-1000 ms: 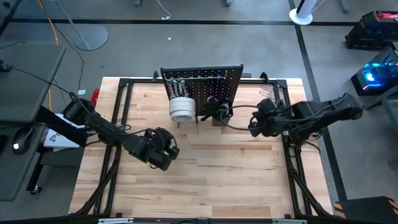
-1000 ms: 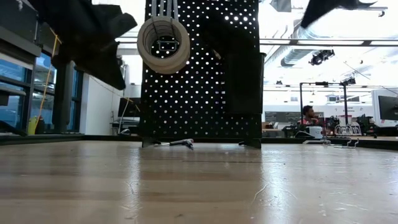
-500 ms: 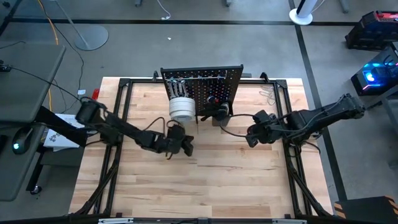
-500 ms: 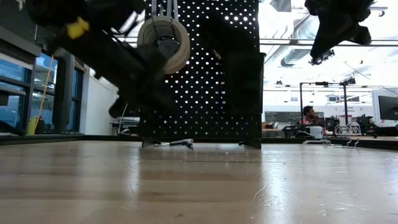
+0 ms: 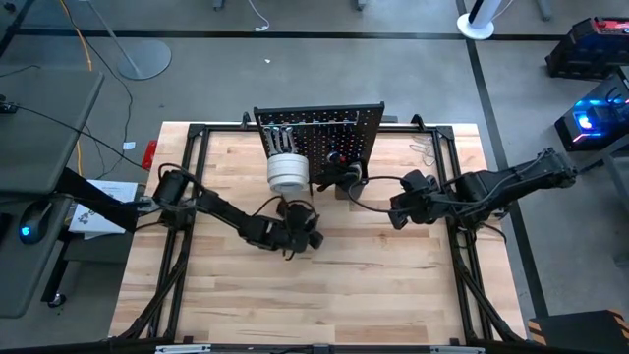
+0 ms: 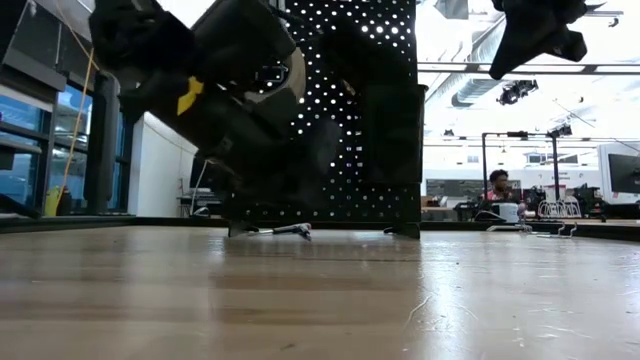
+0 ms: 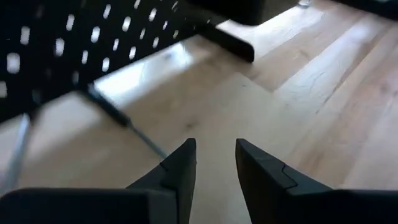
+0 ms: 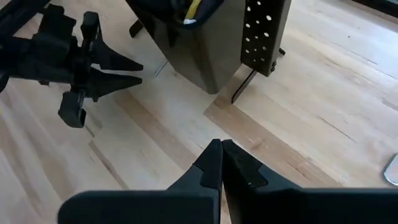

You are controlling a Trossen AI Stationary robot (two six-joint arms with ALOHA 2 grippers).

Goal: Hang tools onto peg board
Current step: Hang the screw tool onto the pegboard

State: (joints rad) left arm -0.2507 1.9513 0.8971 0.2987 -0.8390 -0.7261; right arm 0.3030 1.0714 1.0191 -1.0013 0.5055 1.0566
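The black peg board [image 5: 319, 131] stands upright at the table's far middle. White tape rolls [image 5: 287, 173] hang on its front, and a small black bin [image 8: 205, 43] hangs beside them. A slim dark tool [image 7: 124, 121] lies on the table just in front of the board's foot; it also shows in the low view [image 6: 280, 230]. My left gripper [image 7: 214, 163] is open and empty, low over the table and pointing at that tool. It stands in front of the board in the high view [image 5: 305, 236]. My right gripper [image 8: 221, 155] is shut and empty, right of the bin [image 5: 398, 211].
The board's foot [image 7: 230, 43] stands on the wood close ahead of my left gripper. A second thin rod [image 7: 18, 155] lies near the board. Thin bent wire hooks lie toward the table's right. The black table frame [image 5: 197, 133] runs round the edges. A person [image 6: 495, 185] sits far behind.
My left gripper has swung toward the table's right, from the left side to a place in front of the peg board, and now hides the tape rolls in the low view. My right gripper has come down a little.
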